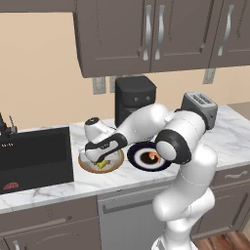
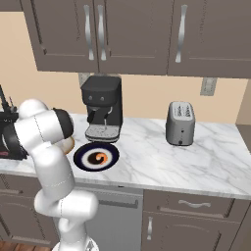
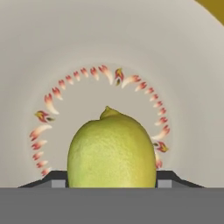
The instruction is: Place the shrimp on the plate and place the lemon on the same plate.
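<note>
A black coffee machine [image 2: 102, 109] and a silver toaster [image 2: 180, 123] stood on the white marble counter [image 2: 162, 162], well apart.

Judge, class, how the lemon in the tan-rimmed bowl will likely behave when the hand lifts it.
The lemon looks firm, so it should keep its shape. Its rounded, glossy skin between the fingertips could let it slip or twist. Released in the bowl, its oval form would probably roll toward the curved centre.

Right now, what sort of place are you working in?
A home kitchen, rendered. A marble counter carries a coffee machine and a toaster, a dark sink is set in at the left, and brown wall cabinets hang above.
</note>
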Motion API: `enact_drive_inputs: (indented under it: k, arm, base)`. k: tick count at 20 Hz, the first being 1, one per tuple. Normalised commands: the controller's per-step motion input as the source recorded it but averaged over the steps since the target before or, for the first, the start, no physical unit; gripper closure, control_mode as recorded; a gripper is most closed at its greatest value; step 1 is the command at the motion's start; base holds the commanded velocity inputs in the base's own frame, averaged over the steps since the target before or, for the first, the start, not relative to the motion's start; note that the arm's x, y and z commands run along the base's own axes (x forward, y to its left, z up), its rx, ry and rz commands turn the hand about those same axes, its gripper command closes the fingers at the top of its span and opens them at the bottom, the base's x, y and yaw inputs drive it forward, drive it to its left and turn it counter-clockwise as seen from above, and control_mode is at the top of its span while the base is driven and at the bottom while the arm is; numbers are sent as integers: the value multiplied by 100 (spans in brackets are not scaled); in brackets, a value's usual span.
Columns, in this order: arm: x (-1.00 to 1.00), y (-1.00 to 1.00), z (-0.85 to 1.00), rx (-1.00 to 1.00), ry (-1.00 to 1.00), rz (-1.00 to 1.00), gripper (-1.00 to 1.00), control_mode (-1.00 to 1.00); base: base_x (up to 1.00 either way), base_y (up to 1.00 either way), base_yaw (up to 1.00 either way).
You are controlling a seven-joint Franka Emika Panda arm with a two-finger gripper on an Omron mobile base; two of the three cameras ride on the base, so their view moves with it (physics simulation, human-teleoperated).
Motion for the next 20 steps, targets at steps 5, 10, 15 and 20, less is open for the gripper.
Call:
enact_drive_inputs:
  k: [5, 10, 15, 20]
  arm:
    - [0, -6, 2, 0, 0, 0, 100, -100]
    - [-1, -9, 34, 0, 0, 0, 100, -100]
    - [-17, -15, 48, 5, 3, 0, 100, -100]
    - [-28, -32, 45, 3, 4, 0, 100, -100]
  base:
    - [0, 0, 0]
    - [0, 0, 0]
    - [0, 0, 0]
    - [0, 0, 0]
